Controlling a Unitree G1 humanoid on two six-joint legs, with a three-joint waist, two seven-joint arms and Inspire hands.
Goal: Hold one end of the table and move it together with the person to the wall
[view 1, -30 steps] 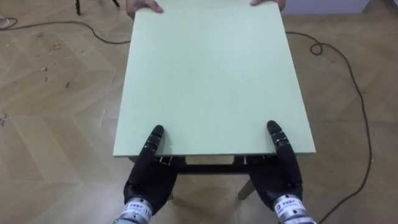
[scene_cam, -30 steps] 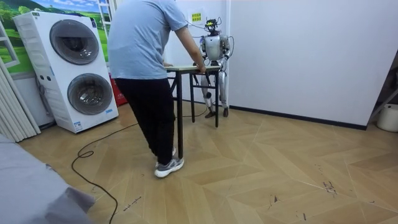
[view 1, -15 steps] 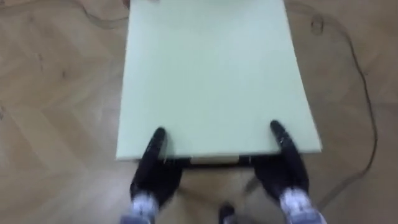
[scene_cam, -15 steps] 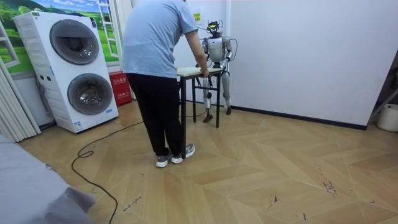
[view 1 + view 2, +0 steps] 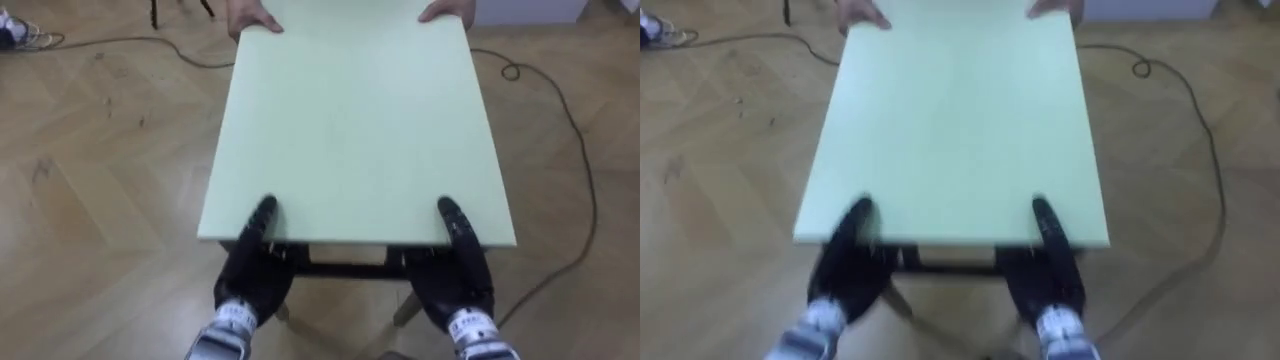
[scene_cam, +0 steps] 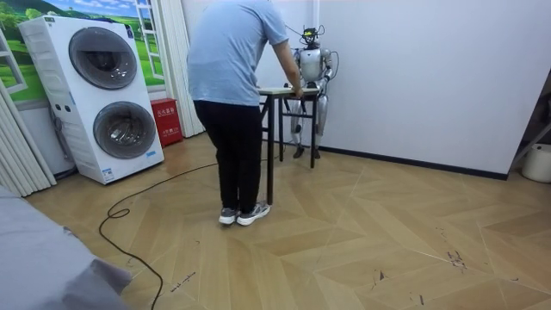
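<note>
A pale green table (image 5: 350,120) with dark legs stretches away from me in the eye views. My left hand (image 5: 255,280) grips its near edge at the left, thumb on top and palm below. My right hand (image 5: 455,285) grips the near edge at the right in the same way. At the far edge a person's two hands (image 5: 255,18) hold the corners. In the room view the person (image 6: 232,77) leans over the table (image 6: 284,90), feet together, and I stand at its other end, close to the white wall.
A dark cable (image 5: 560,110) snakes over the wooden floor right of the table, and another cable (image 6: 129,207) lies behind the person. A stacked washer and dryer (image 6: 108,95) stands at the room view's left. The white wall (image 6: 413,77) is just behind me.
The table, the person and I have all shifted towards the room view's right, nearer the wall. The person has stepped after the table. Both my hands keep their hold.
</note>
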